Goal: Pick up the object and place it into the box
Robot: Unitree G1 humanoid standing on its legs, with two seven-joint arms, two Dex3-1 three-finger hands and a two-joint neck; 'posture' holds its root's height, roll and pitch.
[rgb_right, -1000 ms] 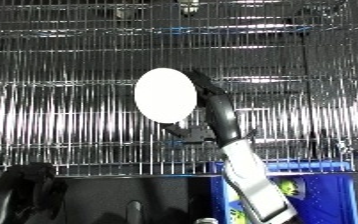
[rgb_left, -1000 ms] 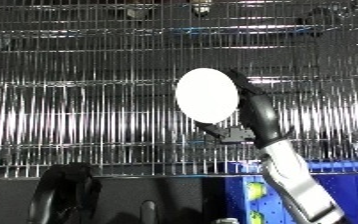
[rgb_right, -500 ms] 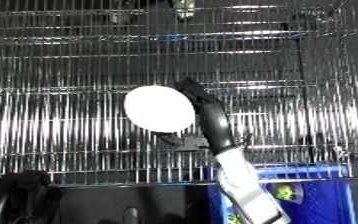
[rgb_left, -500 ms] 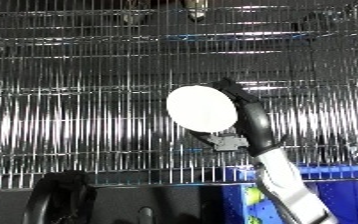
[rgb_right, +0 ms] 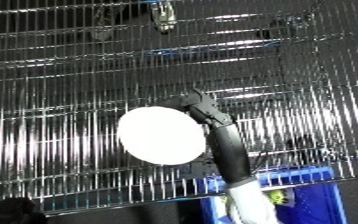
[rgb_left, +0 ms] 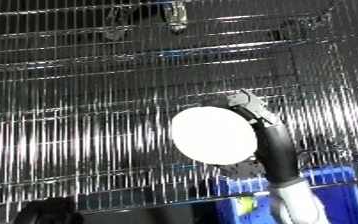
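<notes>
disc [rgb_left: 213, 134]: we see a flat, round, plain white face turned toward us, held up in the air in front of wire racks, above and left of the bin.
bin [rgb_left: 337, 179]: we see a blue one at lower right, only its upper rim and part of its inside showing.

No readable text, label or number anywhere.

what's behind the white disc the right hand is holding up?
Wire shelving fills the view behind the white disc. The robot hand grips its right edge; the disc covers part of the wires behind it.
</notes>
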